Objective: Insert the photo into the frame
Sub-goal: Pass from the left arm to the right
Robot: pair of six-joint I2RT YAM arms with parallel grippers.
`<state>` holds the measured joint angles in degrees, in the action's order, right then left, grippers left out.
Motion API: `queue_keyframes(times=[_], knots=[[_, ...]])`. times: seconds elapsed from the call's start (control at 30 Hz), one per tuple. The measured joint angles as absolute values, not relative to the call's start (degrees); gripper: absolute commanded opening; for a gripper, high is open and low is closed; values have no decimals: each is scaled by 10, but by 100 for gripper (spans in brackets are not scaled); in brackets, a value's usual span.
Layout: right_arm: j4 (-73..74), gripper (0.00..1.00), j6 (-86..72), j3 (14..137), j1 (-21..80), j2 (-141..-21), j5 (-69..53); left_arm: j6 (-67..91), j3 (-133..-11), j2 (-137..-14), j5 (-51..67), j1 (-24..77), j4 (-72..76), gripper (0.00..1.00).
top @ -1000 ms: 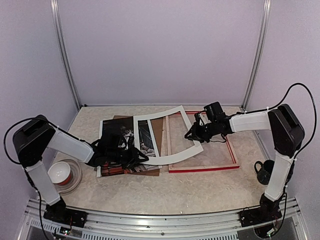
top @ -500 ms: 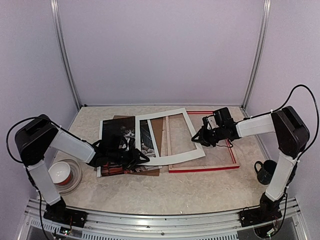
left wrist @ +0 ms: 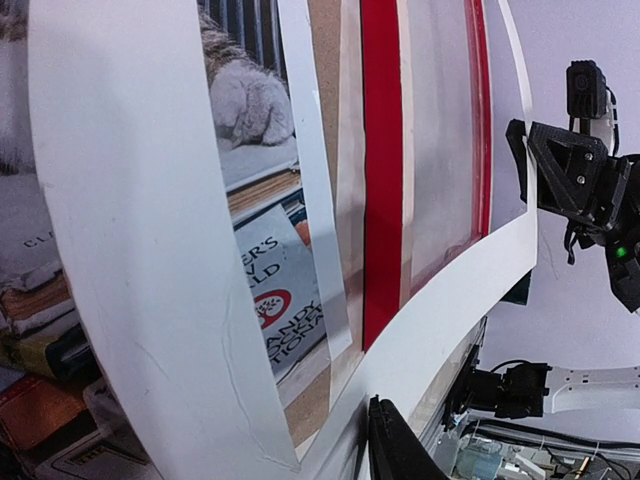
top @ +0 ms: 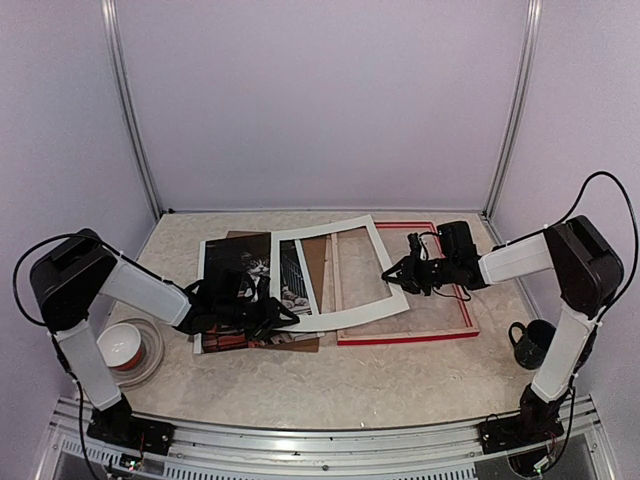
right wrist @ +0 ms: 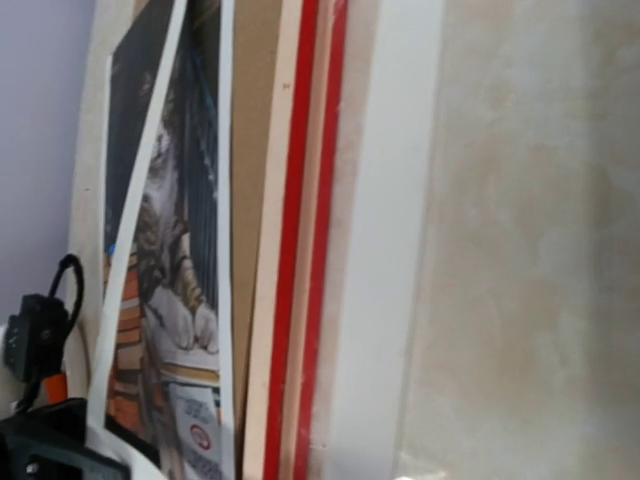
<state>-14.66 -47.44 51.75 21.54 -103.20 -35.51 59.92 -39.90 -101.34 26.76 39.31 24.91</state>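
1. The rectangular cat photo with a thin white border [top: 245,270] lies flat left of the worktop [top: 400,390] centre, on a plain brown backing board [top: 314,262].
2. The red rectangular picture frame [top: 405,337] lies flat near the far right corner, empty of the photo.
3. A white cut-out mat board [top: 350,316] bridges both, its left strip over the photo and its right strip over the frame.
4. The right gripper [top: 393,272] is partly open at the mat's right edge.
5. The left gripper [top: 275,312] sits low over the photo's near edge. Whether its claw is released or clenched cannot be told.
6. A dark mug [top: 528,343] stands at the right edge, and a white bowl [top: 122,345] at the left edge.
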Motion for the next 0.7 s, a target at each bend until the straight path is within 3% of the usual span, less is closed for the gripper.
queue_keyframes(times=[0.17,0.43,0.53,0.63,0.7], knots=[[-175,26,-491,506,204,-1030,-377,599,-399,-1014,268,393,253,30],[-201,25,-507,493,192,-1027,-394,600,-399,-1014,268,393,253,30],[-203,19,-509,486,187,-1027,-397,600,-399,-1014,268,393,254,30],[-204,0,-512,484,184,-1027,-399,600,-398,-1014,268,393,256,30],[-208,0,-514,484,182,-1027,-403,600,-398,-1015,268,393,258,30]])
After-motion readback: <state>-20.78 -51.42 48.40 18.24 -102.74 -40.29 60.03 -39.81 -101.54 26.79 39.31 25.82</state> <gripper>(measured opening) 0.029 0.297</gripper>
